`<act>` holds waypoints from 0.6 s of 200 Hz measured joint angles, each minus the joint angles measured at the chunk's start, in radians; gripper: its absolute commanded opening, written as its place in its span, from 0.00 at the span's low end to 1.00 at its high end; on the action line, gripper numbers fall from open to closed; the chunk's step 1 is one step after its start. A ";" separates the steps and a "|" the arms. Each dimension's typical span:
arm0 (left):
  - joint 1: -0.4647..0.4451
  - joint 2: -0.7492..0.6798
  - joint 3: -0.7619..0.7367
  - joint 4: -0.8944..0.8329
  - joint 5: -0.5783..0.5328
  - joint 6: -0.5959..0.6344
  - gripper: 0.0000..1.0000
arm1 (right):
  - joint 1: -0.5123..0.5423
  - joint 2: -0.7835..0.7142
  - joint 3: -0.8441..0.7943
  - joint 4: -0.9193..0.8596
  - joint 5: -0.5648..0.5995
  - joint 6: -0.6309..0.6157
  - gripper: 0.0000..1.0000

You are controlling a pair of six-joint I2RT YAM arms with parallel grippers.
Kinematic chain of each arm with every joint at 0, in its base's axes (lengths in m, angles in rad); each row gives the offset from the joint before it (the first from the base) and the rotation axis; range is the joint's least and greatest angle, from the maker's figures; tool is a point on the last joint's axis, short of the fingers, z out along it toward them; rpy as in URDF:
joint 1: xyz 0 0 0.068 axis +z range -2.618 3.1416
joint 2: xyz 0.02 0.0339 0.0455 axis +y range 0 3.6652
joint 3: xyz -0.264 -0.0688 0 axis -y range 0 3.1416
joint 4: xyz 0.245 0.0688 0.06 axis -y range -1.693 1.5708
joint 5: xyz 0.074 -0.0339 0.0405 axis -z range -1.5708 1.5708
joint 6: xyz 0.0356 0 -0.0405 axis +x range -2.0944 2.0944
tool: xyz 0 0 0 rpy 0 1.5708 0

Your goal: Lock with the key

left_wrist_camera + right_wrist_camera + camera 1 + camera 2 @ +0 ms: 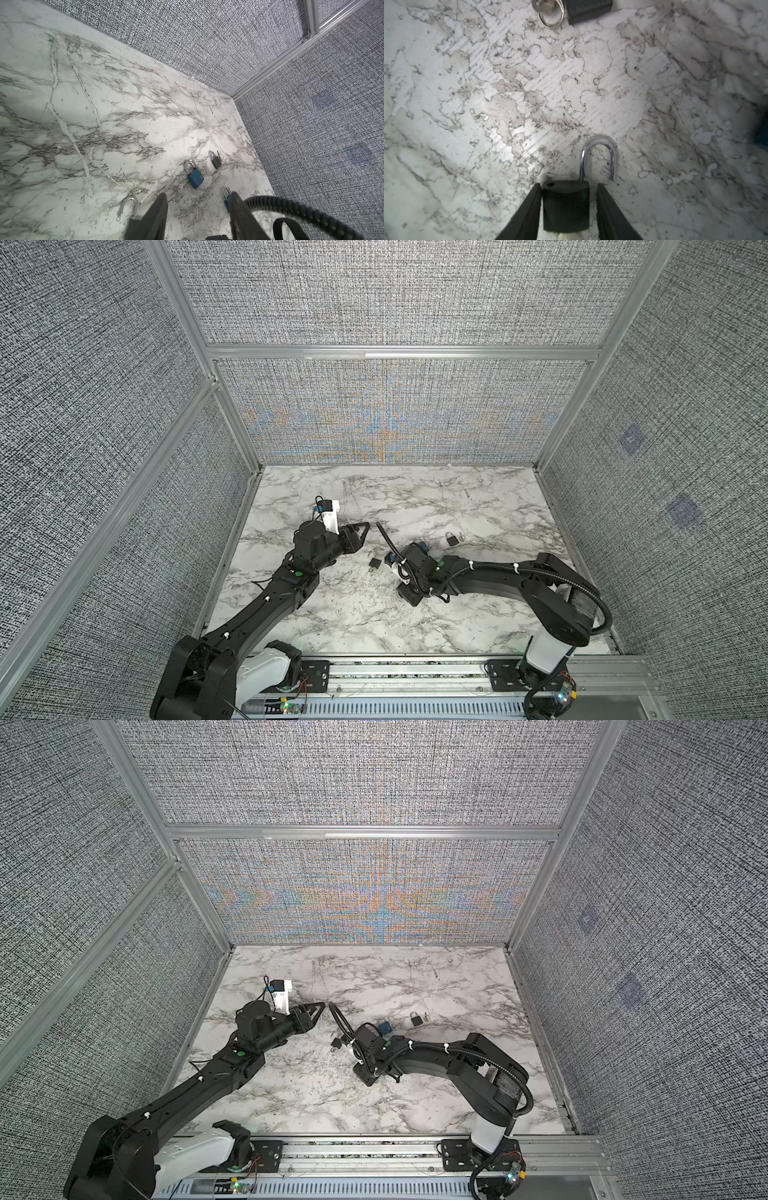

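Right gripper [569, 185] sits at the near edge of the right wrist view, its fingers straddling the black padlock [565, 205]. One finger touches the body's side and the other stands just apart, so the jaws are partly spread with no clamp seen. This padlock lies flat on the marble table [508, 93]. Its shackle [599, 153] is swung open, free end clear of the body. Pale metal at the body's base runs off the frame edge; cannot tell whether it is a key. In both top views the right wrist covers this padlock.

Second black padlock [588, 9] is cut off by the frame edge, well apart from the first. A key [543, 3] and key ring [551, 17] lie at its end; whether the key is seated is hard to make out.

Left gripper [199, 193] hovers, fingers moderately spread, nothing between them. One finger half hides a padlock with a raised shackle [129, 209]; cannot tell if this is the second one again. Blue padlock [195, 176] is in full view. Another blue one [226, 197] is mostly hidden behind the other finger. Grey padlock [216, 162] lies beyond, its detail too small to read. Corrugated cable [301, 209] crosses the corner of that view.
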 measured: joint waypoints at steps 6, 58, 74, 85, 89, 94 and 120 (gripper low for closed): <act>0.000 0.001 0.000 0.000 0.000 0.000 0.51 | 0.000 -0.001 0.000 -0.001 0.000 0.000 0.44; 0.000 0.018 -0.001 0.002 0.000 0.000 0.51 | 0.003 0.004 0.002 -0.016 0.009 0.008 0.44; 0.000 0.023 -0.001 0.003 0.001 0.000 0.51 | 0.006 0.008 0.005 -0.020 0.018 0.008 0.44; 0.000 0.027 -0.001 0.005 0.001 0.000 0.51 | 0.011 0.013 0.011 -0.023 0.027 0.014 0.44; 0.000 0.028 -0.001 0.006 0.001 0.000 0.51 | 0.012 0.014 0.013 -0.023 0.031 0.014 0.44; 0.000 0.029 -0.001 0.007 0.001 0.000 0.51 | 0.015 0.017 0.016 -0.023 0.033 0.014 0.44; 0.000 0.034 -0.001 0.008 0.001 0.000 0.50 | 0.024 0.031 0.030 -0.023 0.054 0.022 0.43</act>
